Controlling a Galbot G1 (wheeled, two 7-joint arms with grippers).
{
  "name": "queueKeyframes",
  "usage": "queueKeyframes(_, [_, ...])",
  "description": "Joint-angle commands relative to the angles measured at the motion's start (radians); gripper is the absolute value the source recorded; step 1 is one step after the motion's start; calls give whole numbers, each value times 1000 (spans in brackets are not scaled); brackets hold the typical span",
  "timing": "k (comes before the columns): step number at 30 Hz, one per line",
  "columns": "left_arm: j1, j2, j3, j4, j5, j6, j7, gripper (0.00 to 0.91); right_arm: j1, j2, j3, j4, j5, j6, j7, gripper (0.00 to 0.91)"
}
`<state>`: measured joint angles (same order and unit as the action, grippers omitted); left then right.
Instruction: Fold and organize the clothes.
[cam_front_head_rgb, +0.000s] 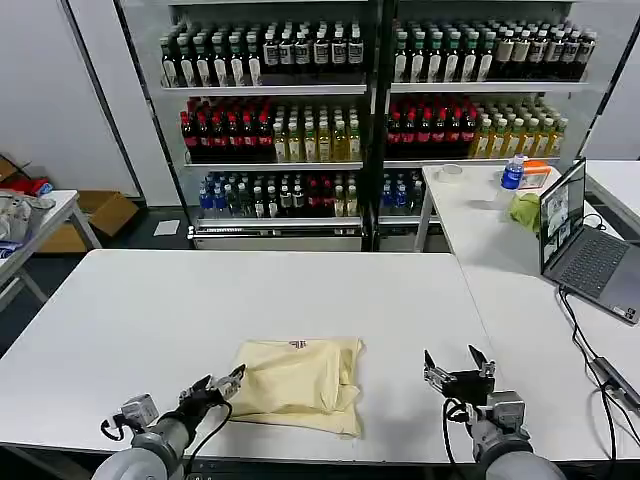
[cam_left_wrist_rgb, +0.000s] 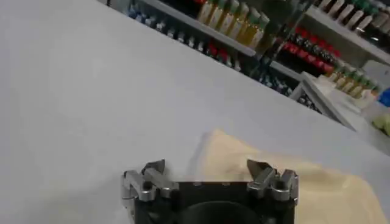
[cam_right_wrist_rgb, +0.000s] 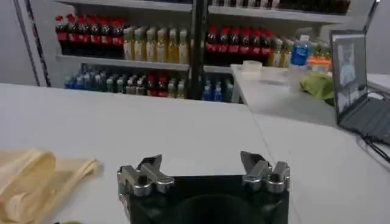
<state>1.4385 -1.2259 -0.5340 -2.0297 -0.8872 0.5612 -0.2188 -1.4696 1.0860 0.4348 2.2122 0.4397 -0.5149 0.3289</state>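
Now we see the cream T-shirt (cam_front_head_rgb: 300, 383) lying folded on the white surface (cam_front_head_rgb: 150, 310), near its front edge. Left end effector (cam_front_head_rgb: 224, 384) sits just beside the shirt's left edge, fingers spread, empty. Right end effector (cam_front_head_rgb: 458, 375) hovers well apart to the shirt's right, also spread w/ nothing held.

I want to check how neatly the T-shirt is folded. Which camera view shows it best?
The head view: the whole folded T-shirt lies on the white table. The left wrist view has one part of it, the right wrist view just an edge.
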Motion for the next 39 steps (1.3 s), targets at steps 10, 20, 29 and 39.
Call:
queueKeyframes(10, [-53,-51,69,59,3,-3,23,846,-7,0,4,9,0,-6,3,907])
queueKeyframes(20, [-53,-77,80,53,-2,-25,24,10,-7,-4,9,6,2,-6,3,907])
queueKeyframes(29, [-48,-97,44,32,-102,-30,25,10,-3,3,0,6,0,-7,5,907])
queueKeyframes(39, [-30,-85,-53,-8,-245,-25,27,10,-1,3,11,7,3,-8,6,907])
